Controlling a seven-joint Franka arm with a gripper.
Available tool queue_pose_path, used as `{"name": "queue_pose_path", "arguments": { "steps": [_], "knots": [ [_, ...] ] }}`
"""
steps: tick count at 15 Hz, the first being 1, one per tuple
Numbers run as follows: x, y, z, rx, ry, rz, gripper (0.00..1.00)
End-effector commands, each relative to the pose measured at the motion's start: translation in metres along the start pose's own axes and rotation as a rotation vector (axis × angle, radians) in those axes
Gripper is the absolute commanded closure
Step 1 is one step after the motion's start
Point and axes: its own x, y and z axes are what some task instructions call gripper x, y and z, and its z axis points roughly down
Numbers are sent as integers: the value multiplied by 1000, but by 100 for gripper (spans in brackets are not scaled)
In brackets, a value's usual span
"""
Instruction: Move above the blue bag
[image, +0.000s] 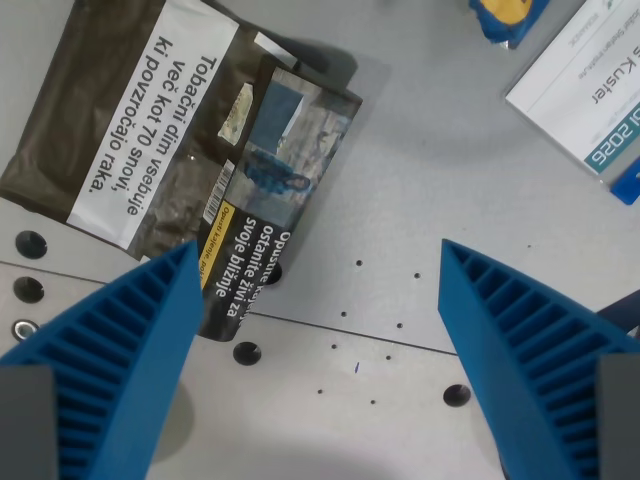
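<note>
My claw (318, 340) hangs wide and empty over bare surface (420, 180). The blue bag (508, 18) barely shows at the wrist view's top edge, well apart, so I judge most of the move remains.

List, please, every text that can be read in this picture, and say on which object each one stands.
"Tobačni dim vsebuje več kot 70 snovi, ki povzročajo raka." on the brown pouch.
"Opustite kajenje – ostanite živi za svoje bližnje", partly hidden, on the dark packet.
"Kuster" and "2026" on the white card.
The packet's yellow strip is too small to read.
</note>
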Motion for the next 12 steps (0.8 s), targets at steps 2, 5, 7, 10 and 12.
{"name": "queue_pose_path", "arguments": {
  "steps": [2,5,7,10,12],
  "knots": [
    [9,2,3,-2,9,-108,0],
    [17,4,8,-4,4,-170,0],
    [23,6,12,-5,1,-217,0],
    [33,9,17,-6,-3,-293,0],
    [40,11,21,-10,1,-350,0]
  ]
}}
